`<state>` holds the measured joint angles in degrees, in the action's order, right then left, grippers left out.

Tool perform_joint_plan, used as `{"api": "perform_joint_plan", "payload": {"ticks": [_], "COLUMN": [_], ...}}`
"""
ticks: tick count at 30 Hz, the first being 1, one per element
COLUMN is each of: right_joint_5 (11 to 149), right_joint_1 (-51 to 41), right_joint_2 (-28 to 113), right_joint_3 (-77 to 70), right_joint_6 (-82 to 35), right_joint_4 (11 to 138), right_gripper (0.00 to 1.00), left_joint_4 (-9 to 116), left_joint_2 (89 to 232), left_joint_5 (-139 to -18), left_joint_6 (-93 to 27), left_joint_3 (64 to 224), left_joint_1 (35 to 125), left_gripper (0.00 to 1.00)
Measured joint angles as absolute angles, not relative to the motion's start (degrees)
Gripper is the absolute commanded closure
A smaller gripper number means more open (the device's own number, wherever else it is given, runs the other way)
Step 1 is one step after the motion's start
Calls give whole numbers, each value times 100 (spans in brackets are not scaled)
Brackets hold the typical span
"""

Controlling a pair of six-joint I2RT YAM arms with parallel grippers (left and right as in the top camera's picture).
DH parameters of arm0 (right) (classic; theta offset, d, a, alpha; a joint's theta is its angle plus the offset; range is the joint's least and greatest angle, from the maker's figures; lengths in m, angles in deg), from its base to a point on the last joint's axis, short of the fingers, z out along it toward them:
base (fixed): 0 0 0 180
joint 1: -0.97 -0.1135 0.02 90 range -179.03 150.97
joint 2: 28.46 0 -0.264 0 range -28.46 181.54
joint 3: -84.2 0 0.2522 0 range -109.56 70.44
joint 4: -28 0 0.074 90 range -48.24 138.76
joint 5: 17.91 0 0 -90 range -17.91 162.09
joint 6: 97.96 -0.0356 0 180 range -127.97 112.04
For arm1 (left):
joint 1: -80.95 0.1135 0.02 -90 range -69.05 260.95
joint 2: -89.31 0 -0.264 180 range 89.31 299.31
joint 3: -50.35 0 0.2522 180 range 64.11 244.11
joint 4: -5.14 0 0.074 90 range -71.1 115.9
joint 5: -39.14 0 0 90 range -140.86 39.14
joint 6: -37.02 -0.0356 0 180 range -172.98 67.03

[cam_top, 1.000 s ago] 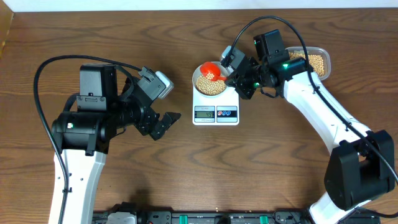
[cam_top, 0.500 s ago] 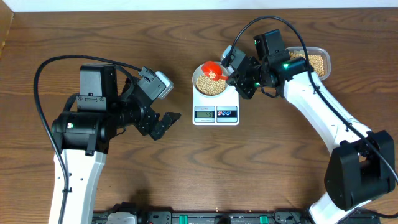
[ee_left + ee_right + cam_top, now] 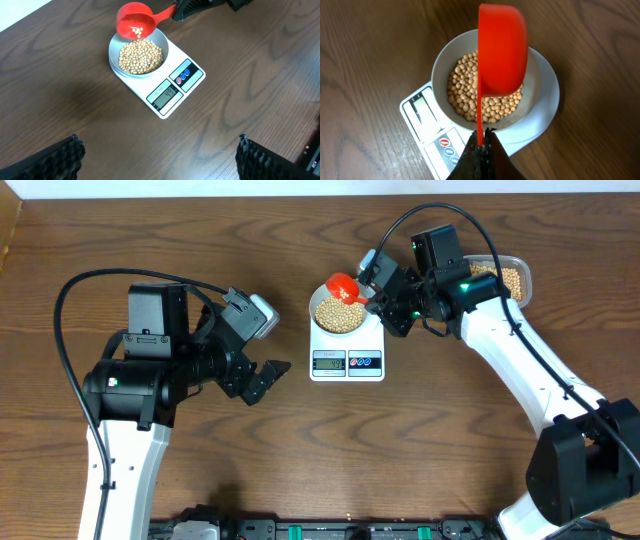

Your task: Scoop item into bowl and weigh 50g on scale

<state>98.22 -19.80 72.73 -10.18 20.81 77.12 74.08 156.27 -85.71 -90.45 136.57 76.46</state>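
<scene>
Right gripper [image 3: 481,144] clamps a red scoop [image 3: 502,50] above the bowl [image 3: 440,65] of beans [image 3: 465,95] on the scale [image 3: 427,117]. Left gripper [image 3: 268,376] gapes wide, empty.

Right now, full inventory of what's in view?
beans: many, tan-yellow, most in the bowl, a few in the scoop, more in the tub
bowl: one, pale blue-white, on the scale
scale: one, white, mid-table, display facing the near edge
scoop: one, red, tipped over the bowl's far rim
tub: one, clear, far right of the table, partly behind the right arm
table: one, brown wood, under everything
left hand: one, black, open and empty, left of the scale
right hand: one, black, shut on the scoop's handle
</scene>
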Motion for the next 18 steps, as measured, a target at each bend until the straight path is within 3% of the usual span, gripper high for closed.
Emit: {"api": "perform_joint_plan", "payload": {"ticks": [18], "right_joint_5": [10405], "right_joint_1": [-1954], "right_joint_2": [7273], "right_joint_3": [-1018], "right_joint_6": [1565], "right_joint_4": [7749], "right_gripper": [99], "left_joint_4": [7405], "left_joint_2": [15627], "left_joint_5": [-8569], "left_joint_6": [-9045], "left_joint_3": [13657], "left_joint_1": [7646], "left_gripper": [1]}}
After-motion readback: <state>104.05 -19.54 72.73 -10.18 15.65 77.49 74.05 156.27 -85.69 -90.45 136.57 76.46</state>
